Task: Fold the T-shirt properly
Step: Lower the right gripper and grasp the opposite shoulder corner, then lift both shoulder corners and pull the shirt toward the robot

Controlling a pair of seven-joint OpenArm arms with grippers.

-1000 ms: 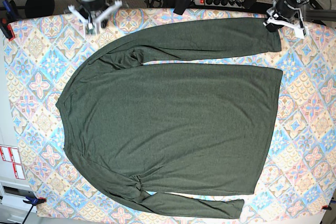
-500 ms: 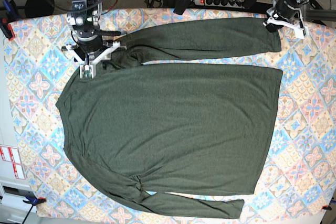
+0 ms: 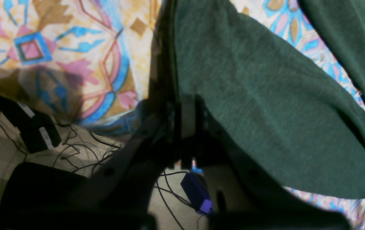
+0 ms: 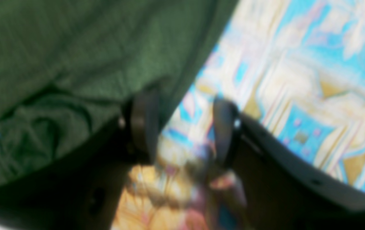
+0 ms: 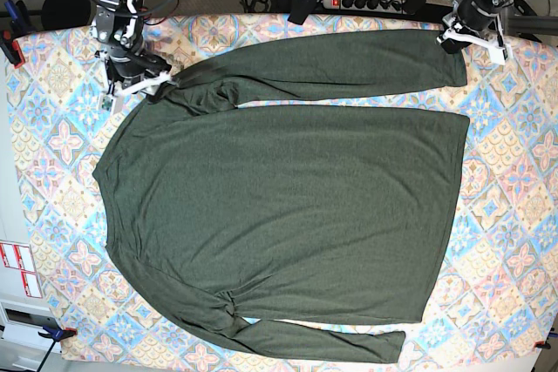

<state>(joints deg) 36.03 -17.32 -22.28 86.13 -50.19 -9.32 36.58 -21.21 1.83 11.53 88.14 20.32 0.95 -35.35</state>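
Fingers (image 4: 144,124) blur beside T-shirt (image 5: 288,206); base view sharp.

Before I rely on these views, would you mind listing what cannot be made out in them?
- Right wrist view: blurred throughout; whether the open right gripper touches the shirt edge is unclear.
- Left wrist view: the left gripper is dark; how much of the cuff it pinches is hidden by its own body.
- Base view: the shirt's underside is hidden; the sleeve at the bottom nearly meets the frame's edge.
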